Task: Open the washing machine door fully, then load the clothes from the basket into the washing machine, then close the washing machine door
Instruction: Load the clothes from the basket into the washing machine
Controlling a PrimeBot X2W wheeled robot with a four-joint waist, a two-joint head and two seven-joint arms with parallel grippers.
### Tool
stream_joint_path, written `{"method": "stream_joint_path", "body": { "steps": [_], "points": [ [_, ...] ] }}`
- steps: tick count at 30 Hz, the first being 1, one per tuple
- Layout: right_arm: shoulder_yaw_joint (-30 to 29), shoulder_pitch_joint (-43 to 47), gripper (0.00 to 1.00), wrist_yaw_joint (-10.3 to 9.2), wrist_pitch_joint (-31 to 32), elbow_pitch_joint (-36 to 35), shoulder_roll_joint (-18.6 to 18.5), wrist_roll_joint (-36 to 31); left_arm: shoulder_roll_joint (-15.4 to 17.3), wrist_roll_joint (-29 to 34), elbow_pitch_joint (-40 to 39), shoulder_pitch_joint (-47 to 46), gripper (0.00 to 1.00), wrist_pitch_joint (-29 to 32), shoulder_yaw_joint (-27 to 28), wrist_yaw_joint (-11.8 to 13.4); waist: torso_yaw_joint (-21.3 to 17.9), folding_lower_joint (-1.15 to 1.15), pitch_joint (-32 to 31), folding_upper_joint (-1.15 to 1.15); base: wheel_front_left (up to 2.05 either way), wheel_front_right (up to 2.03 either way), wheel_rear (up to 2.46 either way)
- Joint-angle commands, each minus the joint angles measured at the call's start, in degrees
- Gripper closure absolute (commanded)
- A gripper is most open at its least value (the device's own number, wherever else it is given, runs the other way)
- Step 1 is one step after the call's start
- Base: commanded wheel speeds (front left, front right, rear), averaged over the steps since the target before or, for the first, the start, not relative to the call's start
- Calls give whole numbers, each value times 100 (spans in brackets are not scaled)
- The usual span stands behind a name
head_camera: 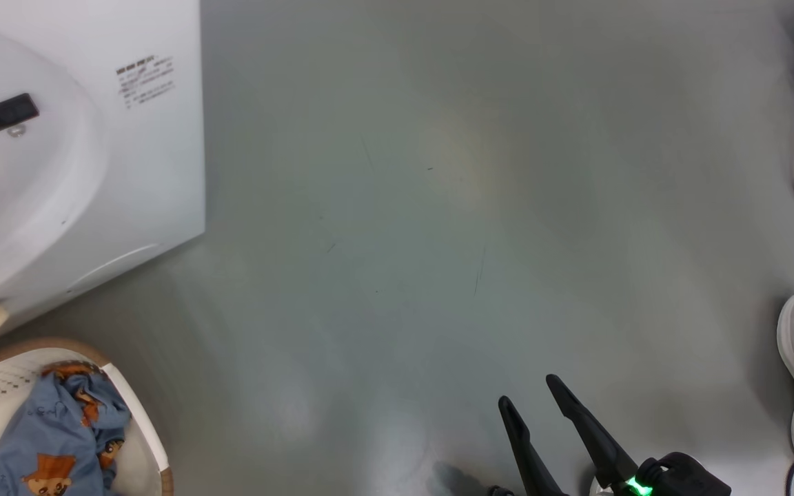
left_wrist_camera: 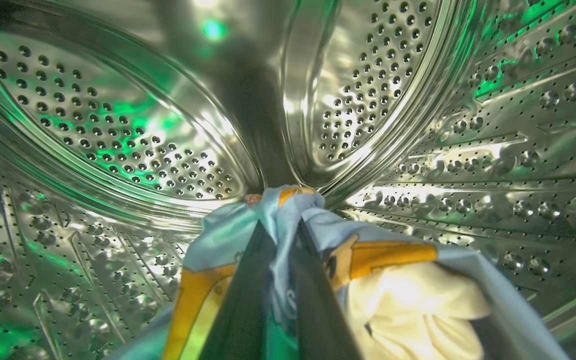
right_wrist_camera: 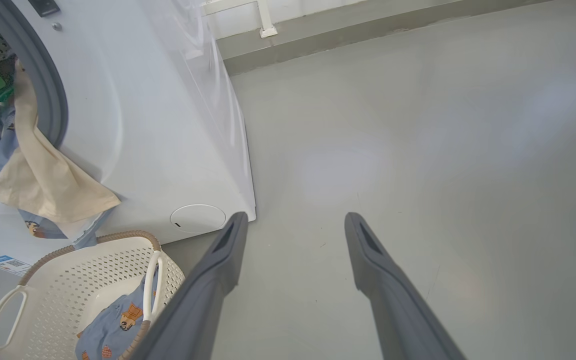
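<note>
Loading step, judged partway done. Left hand (left_wrist_camera: 280, 225) was deep inside the machine's (right_wrist_camera: 158, 125) drum (left_wrist_camera: 118, 125), fingers pinched narrow on the clothes (left_wrist_camera: 368, 250): blue printed fabric with cream cloth bunched just under the fingers. The hand pointed at the drum's back wall and the bundle trailed behind it toward the machine's opening.

Right wrist view: a cream piece (right_wrist_camera: 43, 175) hung out of the machine's opening, over the gasket (right_wrist_camera: 48, 90) and down the machine's front, its lower end just above the basket (right_wrist_camera: 68, 280). Probably the tail of the held bundle, though the join was hidden. Its long axis ran from inside the machine, out and down its front.

The basket stood against the machine's front, below the opening, with a blue piece (right_wrist_camera: 118, 320) lying in it.

Right hand (right_wrist_camera: 295, 217) was spread wide, empty, over the floor (head_camera: 404, 207) off the machine's front corner, the basket just beside one of its fingers. It was the nearer hand to the basket.

Next move judged to need the tail carried inward past the gasket before release. Risk: cloth snagged on the gasket.
</note>
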Motion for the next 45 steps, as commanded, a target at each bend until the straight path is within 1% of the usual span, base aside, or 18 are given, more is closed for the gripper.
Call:
{"method": "stream_joint_path", "body": {
  "steps": [1, 2, 3, 4, 5, 10, 16, 22, 24, 31, 45],
  "points": [
    [135, 72, 0, 35, -69, -119, -96, 120, 372, -19, -49, -130, 91, -69, 43, -16, 19, 0, -24, 0, 0, 0, 0],
    [135, 72, 0, 35, -69, -107, -96, 117, 371, -7, 3, -137, 69, -69, 15, -16, 28, 0, -40, 0, 0, 0, 0],
    [134, 68, 0, 35, -69, -92, -96, 111, 358, 14, 71, -138, 43, -69, -12, 3, 40, 0, -73, 0, 0, 0, 0],
    [133, 64, 0, 35, -69, -81, -96, 106, 353, 55, 135, -141, 11, -69, -58, 24, 51, 0, -89, 0, 0, 0, 0],
    [129, 57, 0, 35, -69, -72, -96, 99, 332, 79, 200, -145, 0, -69, -91, 48, 64, 0, -117, 0, 0, 0, 0],
    [103, 43, 0, 35, -69, 0, -96, 68, 139, 109, 420, -197, 0, -69, -181, 157, 146, 0, -247, 0, 0, 0, 0],
    [77, -6, 0, 35, -69, 35, -96, 87, 18, 78, 542, -237, 0, -70, -178, 286, 194, 0, -315, 0, 0, 0, 0],
    [4, -40, 0, 35, -69, 74, -96, 96, -160, 25, 548, -164, 0, -70, -158, 339, 294, 0, -405, 0, 0, 0, 0],
    [-47, -62, 0, 35, -69, 87, -96, 86, -267, -10, 519, -117, 0, -70, -134, 365, 361, 0, -451, 0, 0, 0, 0],
    [-200, -190, 0, 35, -69, 179, -96, 50, -691, 1, 238, 211, 0, -70, -113, 606, 712, 0, -666, 0, 0, 0, 0],
    [-468, -626, 0, 35, -69, 393, -96, 3, -1440, 112, -489, 1069, 0, -70, -192, 682, 1538, 0, -900, 0, 0, 0, 0]
  ]
}}
